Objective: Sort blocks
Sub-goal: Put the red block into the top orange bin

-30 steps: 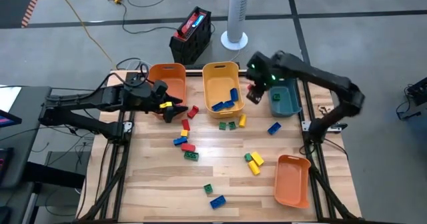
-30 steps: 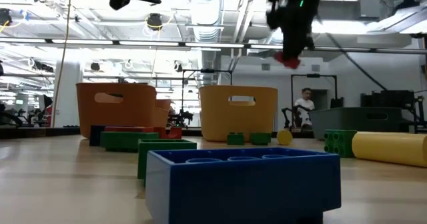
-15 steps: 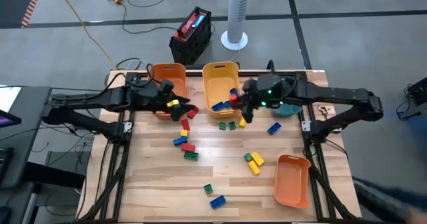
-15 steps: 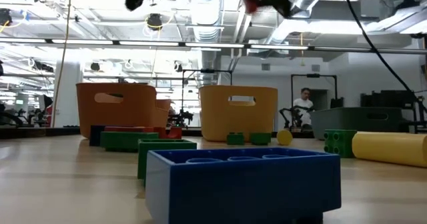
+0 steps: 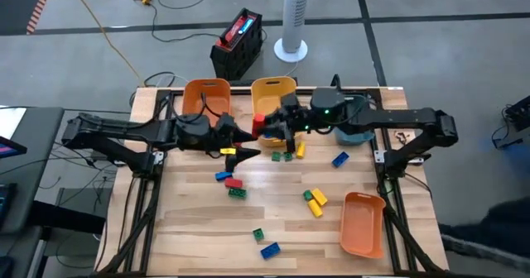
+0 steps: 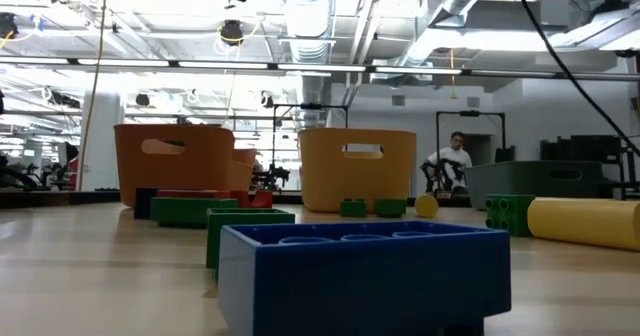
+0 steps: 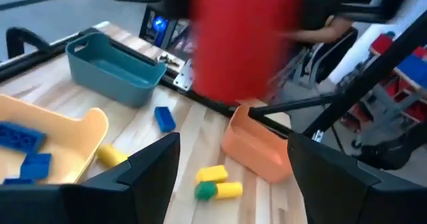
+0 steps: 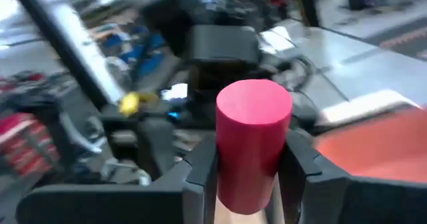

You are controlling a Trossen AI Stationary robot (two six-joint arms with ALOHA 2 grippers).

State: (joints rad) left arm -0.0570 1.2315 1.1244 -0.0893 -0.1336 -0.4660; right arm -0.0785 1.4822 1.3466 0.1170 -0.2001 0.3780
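Red plastic fills the right wrist view: a red cylinder block [image 8: 253, 144] is pinched between the right gripper [image 8: 250, 174] fingers, and its lower end shows just above the picture edge. From above, this gripper [image 5: 267, 127] hangs over the table's far middle, and the red block [image 5: 258, 121] shows at its tip. The left gripper [image 5: 240, 143] is just beside it, at about 7 o'clock, with its fingers spread and nothing between them; in its own wrist view the red block [image 7: 243, 41] is blurred.

Both arms hide parts of the yellow bin [image 5: 272, 86] and the orange bin [image 5: 207, 92]. The teal bin [image 5: 358, 134] is mostly covered.

Other blocks [image 5: 232, 183] lie scattered on the wooden table [image 5: 199, 237]; its near-left part is free. A second orange bin [image 5: 363, 222] lies at the near-right edge.
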